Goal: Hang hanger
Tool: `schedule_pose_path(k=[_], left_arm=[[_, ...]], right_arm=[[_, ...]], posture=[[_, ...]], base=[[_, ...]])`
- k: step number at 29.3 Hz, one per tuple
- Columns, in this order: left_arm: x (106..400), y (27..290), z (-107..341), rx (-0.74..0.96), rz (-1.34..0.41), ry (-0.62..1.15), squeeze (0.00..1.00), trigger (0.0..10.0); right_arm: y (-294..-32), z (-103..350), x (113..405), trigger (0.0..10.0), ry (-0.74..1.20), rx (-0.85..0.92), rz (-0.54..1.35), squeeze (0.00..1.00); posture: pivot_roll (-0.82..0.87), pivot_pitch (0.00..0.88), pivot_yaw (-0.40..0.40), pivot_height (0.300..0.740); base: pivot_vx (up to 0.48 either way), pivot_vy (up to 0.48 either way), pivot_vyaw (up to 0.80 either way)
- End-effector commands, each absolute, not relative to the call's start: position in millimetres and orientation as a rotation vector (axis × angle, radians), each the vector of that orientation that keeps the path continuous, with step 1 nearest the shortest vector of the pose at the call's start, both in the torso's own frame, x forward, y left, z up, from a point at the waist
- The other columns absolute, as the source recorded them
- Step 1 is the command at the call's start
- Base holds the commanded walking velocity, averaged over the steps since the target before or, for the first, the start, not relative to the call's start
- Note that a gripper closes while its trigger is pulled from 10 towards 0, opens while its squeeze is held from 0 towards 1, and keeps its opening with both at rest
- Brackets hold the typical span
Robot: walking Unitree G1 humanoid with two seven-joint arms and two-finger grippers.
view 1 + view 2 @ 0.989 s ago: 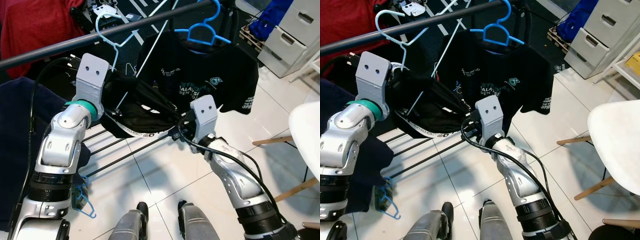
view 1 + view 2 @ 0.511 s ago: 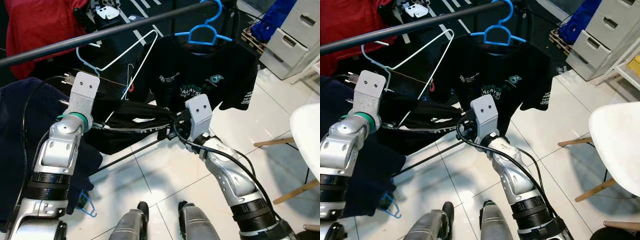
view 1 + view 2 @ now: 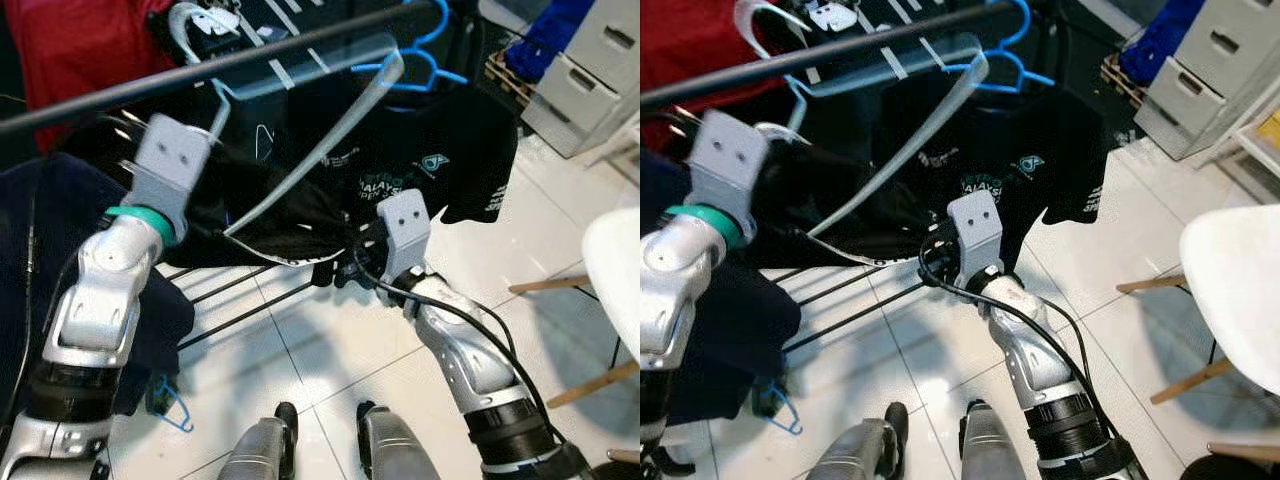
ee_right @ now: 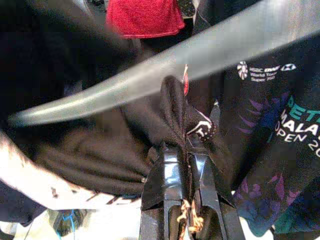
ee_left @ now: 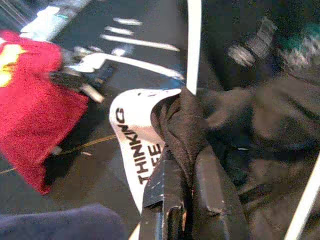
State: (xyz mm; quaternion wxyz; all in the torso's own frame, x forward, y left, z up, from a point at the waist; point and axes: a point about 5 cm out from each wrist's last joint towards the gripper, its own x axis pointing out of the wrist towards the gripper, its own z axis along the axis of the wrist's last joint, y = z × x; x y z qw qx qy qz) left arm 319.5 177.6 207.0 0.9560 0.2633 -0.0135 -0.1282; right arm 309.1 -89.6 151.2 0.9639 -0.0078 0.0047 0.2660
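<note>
Left gripper (image 5: 182, 165): pinches the black shirt (image 3: 270, 215), lifted higher than before.
Right gripper (image 4: 186, 167): pinches the same shirt.
Pale hanger (image 3: 300, 125): swung up, hook near the rail (image 3: 200, 70).
Meaning: one hanger arm is still outside the shirt.

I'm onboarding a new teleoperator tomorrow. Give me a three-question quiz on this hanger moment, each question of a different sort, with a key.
1. True or false: the left gripper is shut on the black garment.
2. What does the right gripper pinch? A) the rail B) the black garment C) a blue hanger
3. Fill in: the hung black T-shirt sits on a ____ hanger on the rail.

Key: 1 true; 2 B; 3 blue
</note>
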Motion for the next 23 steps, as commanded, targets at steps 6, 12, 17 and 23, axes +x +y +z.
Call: schedule_pose_path(k=[6, 12, 17, 23], left_arm=[[319, 167, 188, 0.554, -0.259, 0.053, 0.0, 10.0], [321, 170, 197, 0.543, -0.218, -0.03, 0.0, 10.0], [315, 170, 213, 0.577, -0.215, -0.19, 0.0, 10.0], [307, 171, 229, 0.599, -0.194, -0.333, 0.0, 10.0]], right_arm=[[-87, 147, 307, 0.0, 0.02, -0.008, 0.541, 0.0], [-89, 145, 306, 0.0, 0.021, -0.011, 0.533, 0.0], [-89, 145, 306, 0.0, 0.021, -0.009, 0.532, 0.0], [-89, 145, 307, 0.0, 0.023, -0.01, 0.533, 0.0]], posture=[[-0.17, 0.162, 0.107, 0.74], [-0.18, 0.164, 0.11, 0.74], [-0.17, 0.164, 0.109, 0.74], [-0.17, 0.164, 0.107, 0.74]], base=[[0.0, 0.0, 0.0], [0.0, 0.0, 0.0], [0.0, 0.0, 0.0], [0.0, 0.0, 0.0]])
